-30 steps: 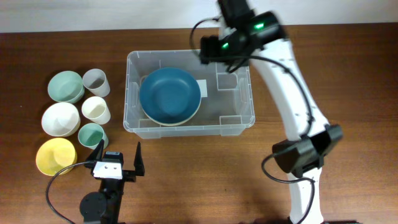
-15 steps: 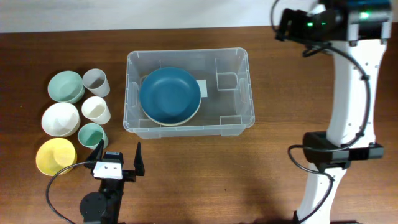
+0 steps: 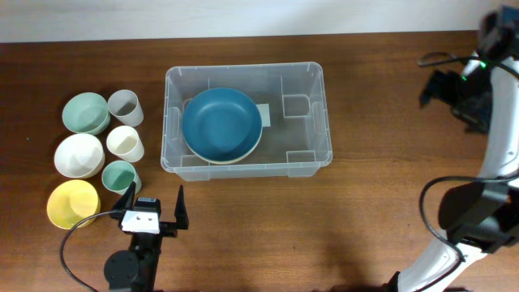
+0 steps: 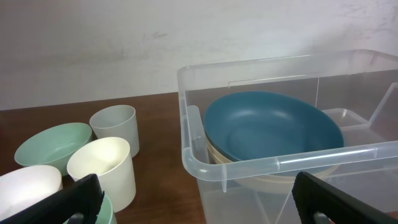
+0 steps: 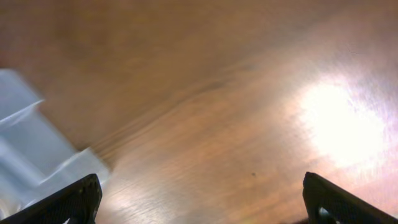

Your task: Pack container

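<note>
Left gripper [image 3: 155,195], spread and empty, is sitting just in front of the teal cup [image 3: 120,175], so it should be pinching one wall and lifting over the container [image 3: 312,113] rim; right gripper [image 5: 200,186] is hanging spread.

Right wrist view is smeared: the container [image 5: 37,163] is just a blurred pale corner cut by the left edge. Left wrist view crops the container's right end and most of the white bowl [image 4: 28,186]; the blue bowl [image 4: 273,124] covers all but the rim of the cream bowl [image 4: 261,182] under it. Overhead, the label [image 3: 264,114] is mostly under the blue bowl and the right arm [image 3: 501,142] runs off the right edge.
</note>
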Controlling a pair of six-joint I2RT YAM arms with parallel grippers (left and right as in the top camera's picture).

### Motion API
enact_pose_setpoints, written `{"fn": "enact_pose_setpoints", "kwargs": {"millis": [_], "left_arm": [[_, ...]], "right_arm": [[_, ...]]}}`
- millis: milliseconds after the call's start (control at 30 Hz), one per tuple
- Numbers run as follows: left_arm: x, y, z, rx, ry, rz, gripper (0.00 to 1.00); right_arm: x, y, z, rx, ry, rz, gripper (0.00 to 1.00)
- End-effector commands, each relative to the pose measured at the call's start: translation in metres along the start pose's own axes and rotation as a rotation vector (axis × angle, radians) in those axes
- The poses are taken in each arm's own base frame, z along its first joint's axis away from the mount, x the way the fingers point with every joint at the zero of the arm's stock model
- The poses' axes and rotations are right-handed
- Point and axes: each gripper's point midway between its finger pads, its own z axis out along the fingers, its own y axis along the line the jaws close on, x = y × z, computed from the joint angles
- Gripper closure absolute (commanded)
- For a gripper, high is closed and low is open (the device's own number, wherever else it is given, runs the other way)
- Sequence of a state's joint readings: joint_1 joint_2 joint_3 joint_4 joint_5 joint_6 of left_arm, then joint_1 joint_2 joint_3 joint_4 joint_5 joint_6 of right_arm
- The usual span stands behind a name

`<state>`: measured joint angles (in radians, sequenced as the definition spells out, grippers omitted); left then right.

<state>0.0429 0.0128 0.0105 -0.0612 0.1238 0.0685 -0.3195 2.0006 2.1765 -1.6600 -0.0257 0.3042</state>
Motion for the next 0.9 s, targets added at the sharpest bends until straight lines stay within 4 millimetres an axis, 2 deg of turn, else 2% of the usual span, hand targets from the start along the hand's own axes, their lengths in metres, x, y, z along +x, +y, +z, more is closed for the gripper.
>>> {"fn": "enact_pose_setpoints", "kwargs": {"millis": [0,167,433,533,867], "left_arm": [[0.002,0.000,0.000,0.001,0.004,0.015,0.01],[0.002,0.000,0.000,0.001,0.004,0.015,0.00],[0.002,0.000,0.000,0.001,0.004,0.015,0.01],[0.002,0.000,0.000,0.001,0.004,0.015,0.01],[0.002,0.000,0.000,0.001,0.005,0.015,0.01]], "right_arm": [[0.001,-0.034,0.015,0.028,0.044,0.101,0.01],[0.001,-0.050,0.022,0.039,0.063,0.139,0.01],[-0.012,-0.047,0.024,0.026,0.016,0.164,0.01],[-0.019,-0.046,0.030,0.021,-0.003,0.164,0.01],[-0.020,-0.047,0.062,0.026,0.012,0.164,0.01]]}}
